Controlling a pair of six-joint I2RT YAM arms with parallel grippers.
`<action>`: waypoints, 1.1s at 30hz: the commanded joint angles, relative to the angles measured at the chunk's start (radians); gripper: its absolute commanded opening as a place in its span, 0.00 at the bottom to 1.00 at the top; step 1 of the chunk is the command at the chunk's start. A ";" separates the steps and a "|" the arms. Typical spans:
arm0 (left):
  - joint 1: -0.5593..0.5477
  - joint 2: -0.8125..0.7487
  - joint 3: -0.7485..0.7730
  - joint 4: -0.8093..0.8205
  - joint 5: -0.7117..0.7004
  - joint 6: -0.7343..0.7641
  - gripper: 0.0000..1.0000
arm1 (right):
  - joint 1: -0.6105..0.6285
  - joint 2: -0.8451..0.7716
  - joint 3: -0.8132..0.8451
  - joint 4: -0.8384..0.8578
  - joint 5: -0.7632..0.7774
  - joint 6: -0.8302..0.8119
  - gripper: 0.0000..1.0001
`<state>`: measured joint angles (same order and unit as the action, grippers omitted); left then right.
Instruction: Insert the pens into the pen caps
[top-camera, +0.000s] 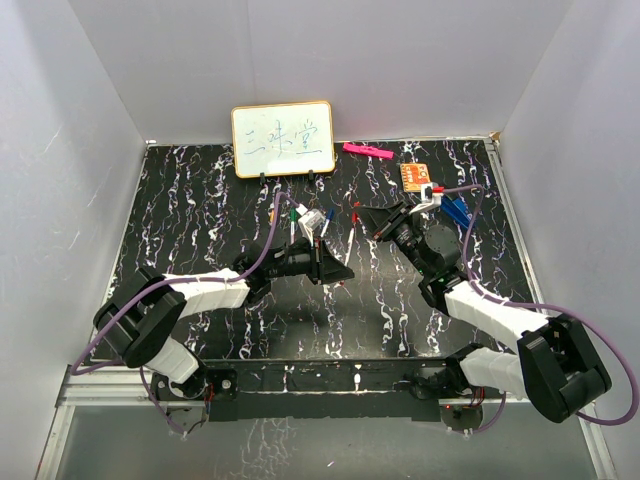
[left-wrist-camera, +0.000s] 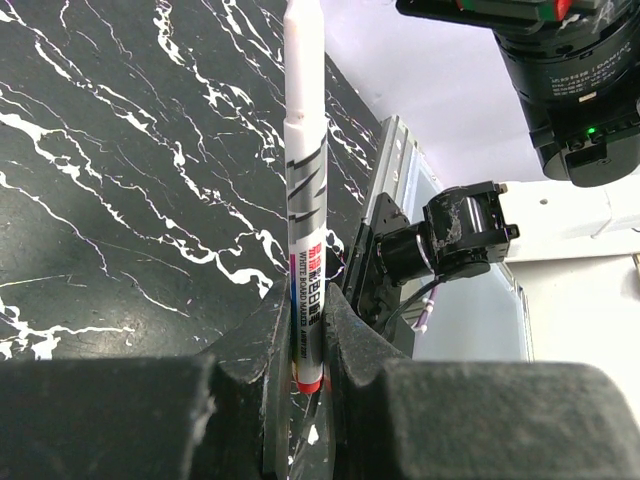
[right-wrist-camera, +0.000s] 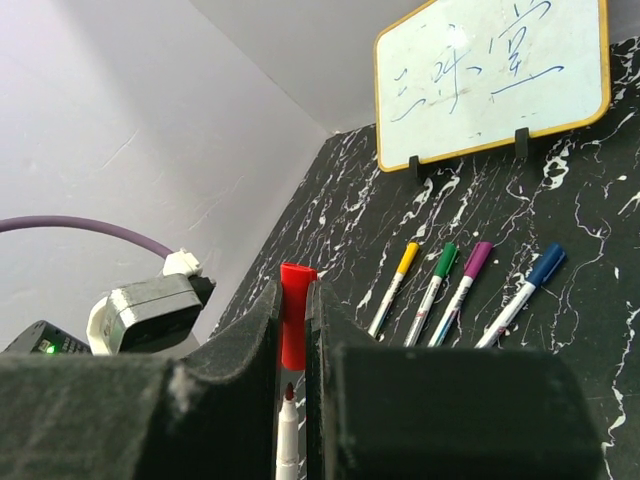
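Four pens already had their caps on. The yellow pen (right-wrist-camera: 394, 288), the green pen (right-wrist-camera: 432, 288), the purple pen (right-wrist-camera: 464, 285) and the blue pen (right-wrist-camera: 522, 295) lay side by side on the black table (right-wrist-camera: 570, 200). Only one pen was left to do.

The left gripper (left-wrist-camera: 305, 305) was pressed tight on the back end of the last pen (left-wrist-camera: 304, 190), a thin white one. The right gripper (right-wrist-camera: 292, 300) was pinching the red cap (right-wrist-camera: 296, 315), which stuck out a little past its fingertips. Both were held over the middle of the table, between the two arms.

In the right wrist view the pen's small red tip (right-wrist-camera: 288, 398) sat just under the open end of the cap, lined up with it, with a tiny gap — so it looked not pushed in yet.

The last pen stood up from the left gripper, its long line going across the fingers, and its tip pointed at the right gripper. The cap lay along the same line, open end facing the pen — the job left seemed to be pushing the two together
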<state>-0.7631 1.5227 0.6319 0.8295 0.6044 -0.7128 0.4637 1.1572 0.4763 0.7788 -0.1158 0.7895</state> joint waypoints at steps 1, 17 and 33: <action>-0.005 -0.001 0.033 0.016 -0.007 0.027 0.00 | 0.005 -0.026 -0.006 0.071 -0.021 0.006 0.00; -0.005 -0.020 0.031 -0.003 -0.023 0.041 0.00 | 0.006 -0.044 -0.029 0.057 -0.023 0.003 0.00; -0.005 -0.003 0.040 0.013 -0.018 0.030 0.00 | 0.046 -0.018 -0.038 0.079 -0.003 0.001 0.00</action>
<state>-0.7631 1.5230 0.6331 0.8082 0.5838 -0.6918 0.4915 1.1397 0.4427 0.7891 -0.1272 0.7921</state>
